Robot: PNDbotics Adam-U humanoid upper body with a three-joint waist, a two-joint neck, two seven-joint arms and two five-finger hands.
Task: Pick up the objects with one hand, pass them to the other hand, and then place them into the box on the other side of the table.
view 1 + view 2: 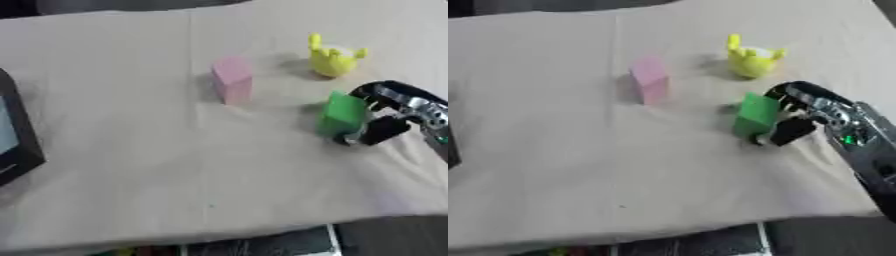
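A green block (341, 114) stands on the beige cloth at the right, and my right hand (798, 115) is curled round its right side, a finger arching over the top and the thumb low by its base. A pink block (232, 80) stands upright near the middle, apart from the hand. A yellow toy figure (332, 57) with raised arms sits behind the green block. A dark box (17, 145) shows at the left edge of the table. My left hand is in no view.
The beige cloth (175, 165) covers the whole table and has wide bare room at the middle and front. Its front edge (219, 237) runs along the bottom, with dark floor and clutter below.
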